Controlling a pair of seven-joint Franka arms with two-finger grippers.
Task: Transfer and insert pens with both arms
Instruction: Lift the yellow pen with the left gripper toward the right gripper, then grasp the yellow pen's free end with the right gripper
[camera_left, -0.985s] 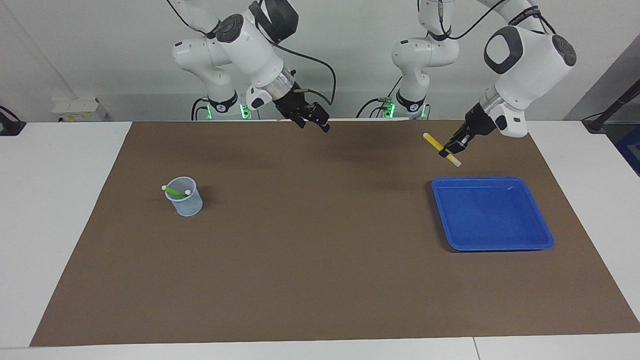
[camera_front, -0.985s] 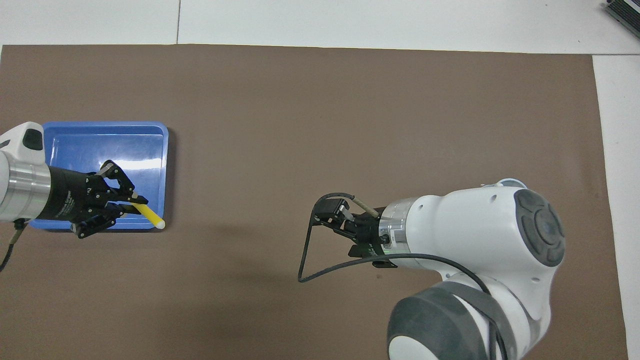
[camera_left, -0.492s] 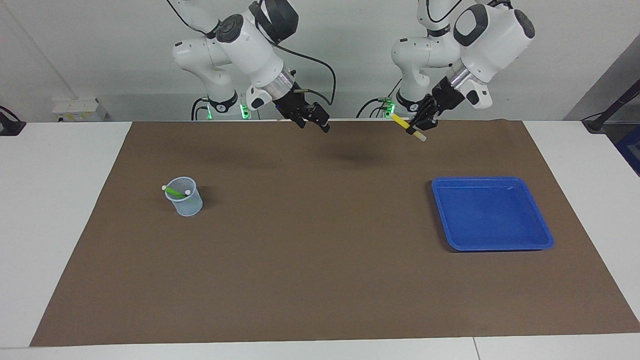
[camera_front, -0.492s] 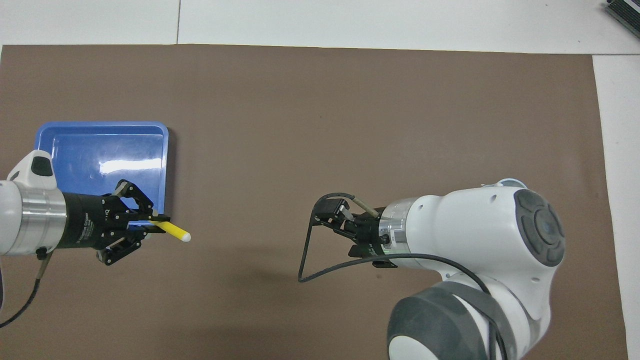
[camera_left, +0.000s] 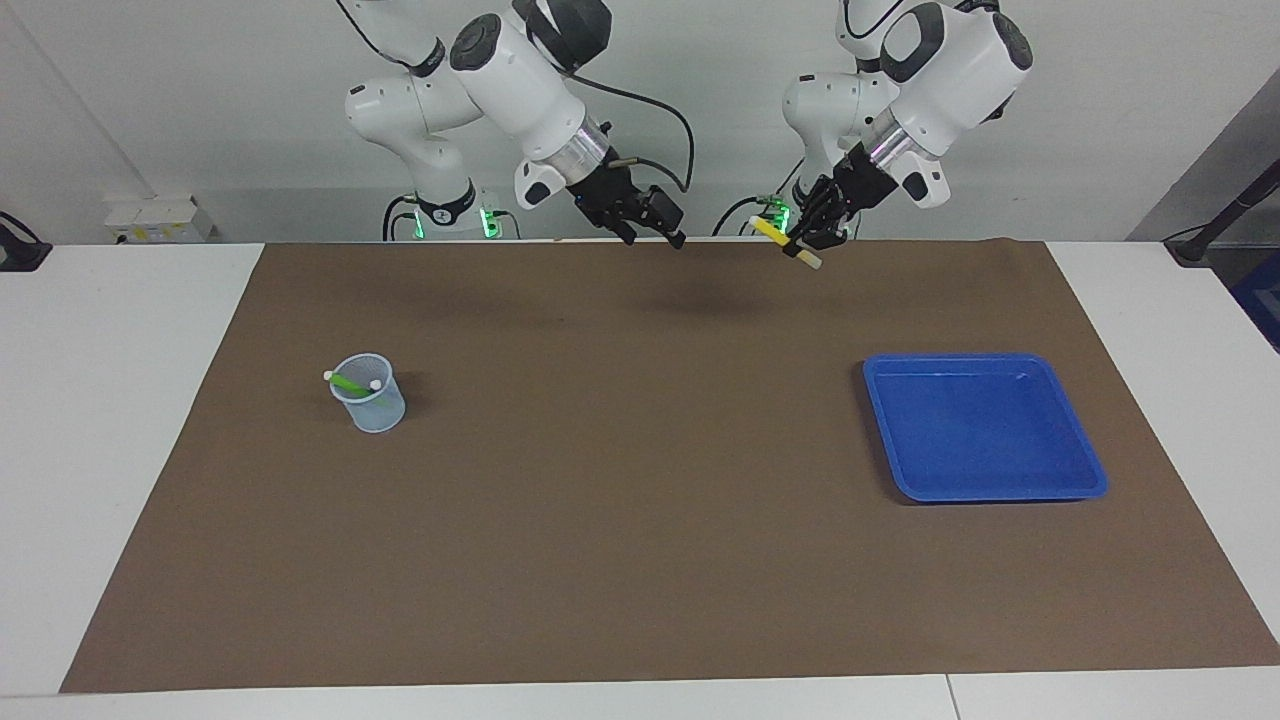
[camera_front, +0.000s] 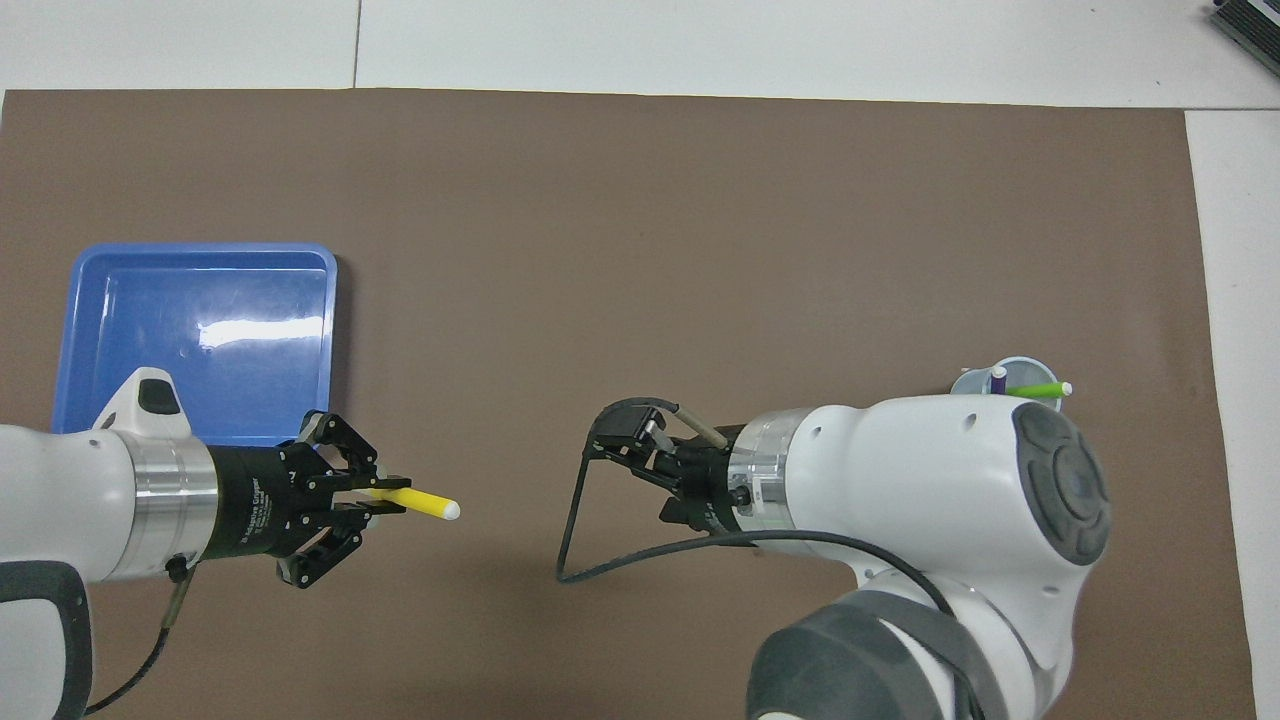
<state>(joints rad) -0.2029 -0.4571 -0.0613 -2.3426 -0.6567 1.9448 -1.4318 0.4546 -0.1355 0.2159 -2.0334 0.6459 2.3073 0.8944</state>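
My left gripper (camera_left: 803, 238) is shut on the yellow pen (camera_left: 783, 243) and holds it in the air over the mat's edge nearest the robots, near the middle. In the overhead view the yellow pen (camera_front: 420, 501) sticks out of the left gripper (camera_front: 385, 497) toward my right gripper (camera_front: 640, 475). The right gripper (camera_left: 653, 236) is open and empty, raised, a short gap from the pen's tip. The green pen (camera_left: 350, 382) leans in a pale mesh cup (camera_left: 370, 400). The overhead view shows the cup (camera_front: 975, 381) holding the purple pen (camera_front: 998, 378) and the green pen (camera_front: 1035, 389).
An empty blue tray (camera_left: 985, 425) lies on the brown mat (camera_left: 640, 520) toward the left arm's end; it also shows in the overhead view (camera_front: 200, 300). The cup stands toward the right arm's end. White table surrounds the mat.
My left gripper has carried the yellow pen up and away from the tray toward the middle, closer to the right gripper. The right gripper has shifted slightly toward it.
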